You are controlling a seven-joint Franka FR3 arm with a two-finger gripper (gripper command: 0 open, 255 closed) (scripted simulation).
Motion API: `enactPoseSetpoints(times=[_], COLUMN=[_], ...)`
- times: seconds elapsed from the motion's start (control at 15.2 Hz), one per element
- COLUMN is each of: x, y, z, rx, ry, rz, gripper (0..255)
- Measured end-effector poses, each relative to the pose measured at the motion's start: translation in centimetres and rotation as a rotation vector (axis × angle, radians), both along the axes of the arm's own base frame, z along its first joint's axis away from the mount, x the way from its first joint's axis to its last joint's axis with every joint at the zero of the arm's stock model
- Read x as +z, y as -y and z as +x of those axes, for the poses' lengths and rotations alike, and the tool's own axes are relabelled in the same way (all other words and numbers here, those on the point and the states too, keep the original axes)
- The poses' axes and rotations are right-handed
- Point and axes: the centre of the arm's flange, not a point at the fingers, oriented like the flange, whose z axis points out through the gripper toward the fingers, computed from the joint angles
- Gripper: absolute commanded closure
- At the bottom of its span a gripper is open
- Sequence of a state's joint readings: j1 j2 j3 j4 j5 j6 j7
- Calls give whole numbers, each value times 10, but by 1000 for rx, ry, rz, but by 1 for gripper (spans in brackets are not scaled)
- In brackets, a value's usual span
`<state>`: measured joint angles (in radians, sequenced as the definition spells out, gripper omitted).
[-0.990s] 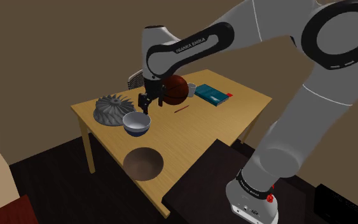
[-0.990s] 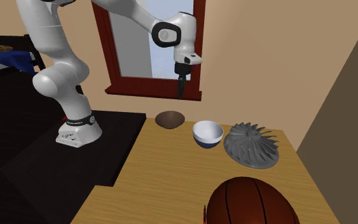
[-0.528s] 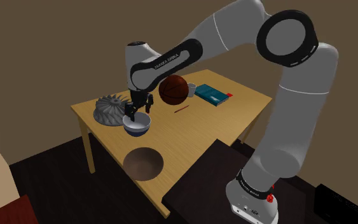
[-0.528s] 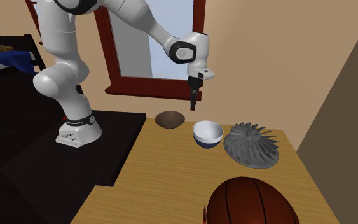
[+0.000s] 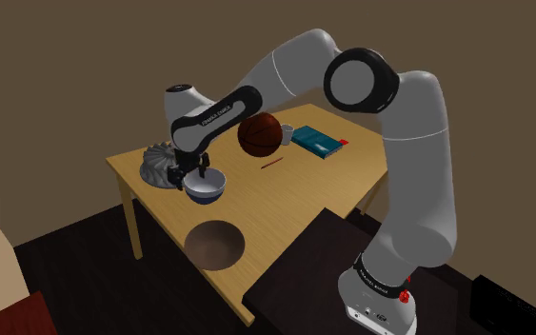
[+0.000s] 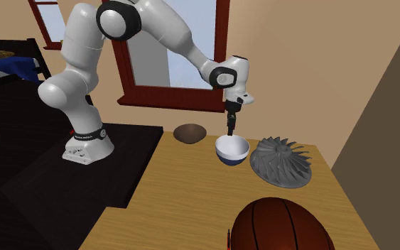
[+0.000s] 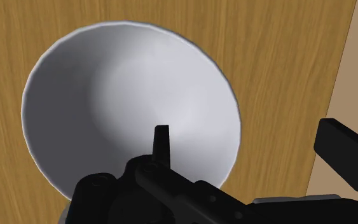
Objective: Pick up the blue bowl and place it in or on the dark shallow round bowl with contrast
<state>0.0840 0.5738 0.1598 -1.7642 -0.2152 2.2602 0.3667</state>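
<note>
Blue bowl [image 5: 206, 187] sits on the bench [image 5: 294, 195], left of middle in the shoulder view. The gripper [image 5: 189, 177] is open and holds nothing, with 1 finger [image 7: 161, 145] inside the rim. A bad pinch could tip or drop it before the dark bowl [image 5: 215, 245].

the gripper [image 5: 188, 177] has swung away from the basketball [image 5: 261, 135] toward the shoulder view's left and come down: a second ago high over the table [image 5: 294, 195], then just above the bowl [image 5: 210, 188], now at its rim. one finger [image 7: 162, 141] now reaches inside the bowl, the other stands outside. the arm [image 5: 285, 68] has folded lower, following it.
</note>
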Motion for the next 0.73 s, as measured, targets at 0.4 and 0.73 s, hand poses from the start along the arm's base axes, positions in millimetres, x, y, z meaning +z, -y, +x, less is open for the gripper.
enactPoseSetpoints(times=[0.4,0.73], x=[-36,-55], y=[-1,0], z=[14,13], rx=[0,0], ry=[1,1], rz=[-4,-4], gripper=[0,0])
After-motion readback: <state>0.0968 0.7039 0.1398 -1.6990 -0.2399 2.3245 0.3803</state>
